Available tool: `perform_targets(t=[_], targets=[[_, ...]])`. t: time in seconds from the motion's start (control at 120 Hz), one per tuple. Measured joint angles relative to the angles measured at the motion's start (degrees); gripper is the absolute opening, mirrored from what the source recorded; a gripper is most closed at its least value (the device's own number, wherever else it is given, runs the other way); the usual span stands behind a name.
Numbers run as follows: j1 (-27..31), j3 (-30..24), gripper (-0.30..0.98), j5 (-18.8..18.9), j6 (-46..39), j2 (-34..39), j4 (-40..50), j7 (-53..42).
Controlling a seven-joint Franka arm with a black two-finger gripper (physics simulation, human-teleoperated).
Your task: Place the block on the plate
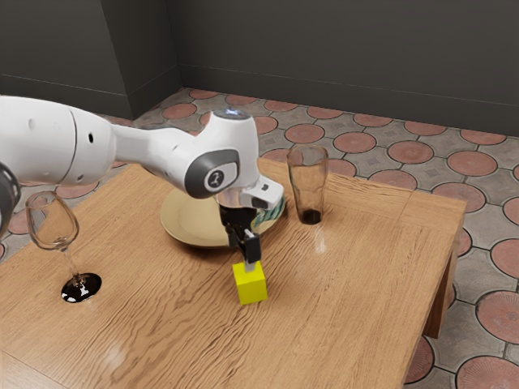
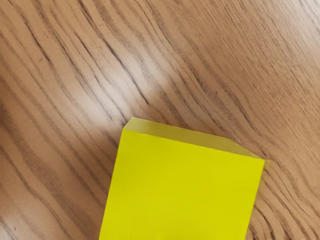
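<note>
One block (image 1: 250, 284) near plate (image 1: 180, 220), not on it; placing remains. My end effector (image 1: 250, 263): can't tell opening or grip.

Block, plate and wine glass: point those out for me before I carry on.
Block (image 2: 182, 185): wrist view, on its top face.
Plate (image 1: 183, 217): exterior view, bare inner surface.
Wine glass (image 1: 81, 289): exterior view, dark base.

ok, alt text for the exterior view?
A white robot arm reaches in from the exterior view's left, its black tool right at the top of a yellow block on a wooden table. Beyond it lies a tan plate, between a stemmed glass and a tall tumbler.
</note>
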State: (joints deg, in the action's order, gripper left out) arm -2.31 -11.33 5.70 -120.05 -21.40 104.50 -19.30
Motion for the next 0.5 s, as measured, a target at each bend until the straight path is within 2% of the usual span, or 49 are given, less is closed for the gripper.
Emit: perform_targets(t=[0.2,0.5], targets=[[-0.17,-0.65,0.69,0.24,-2.31,0.02,2.42,-0.45],[1.28,-3.18,0.69,2.64,-4.44,-1.24,2.57,-1.10]])
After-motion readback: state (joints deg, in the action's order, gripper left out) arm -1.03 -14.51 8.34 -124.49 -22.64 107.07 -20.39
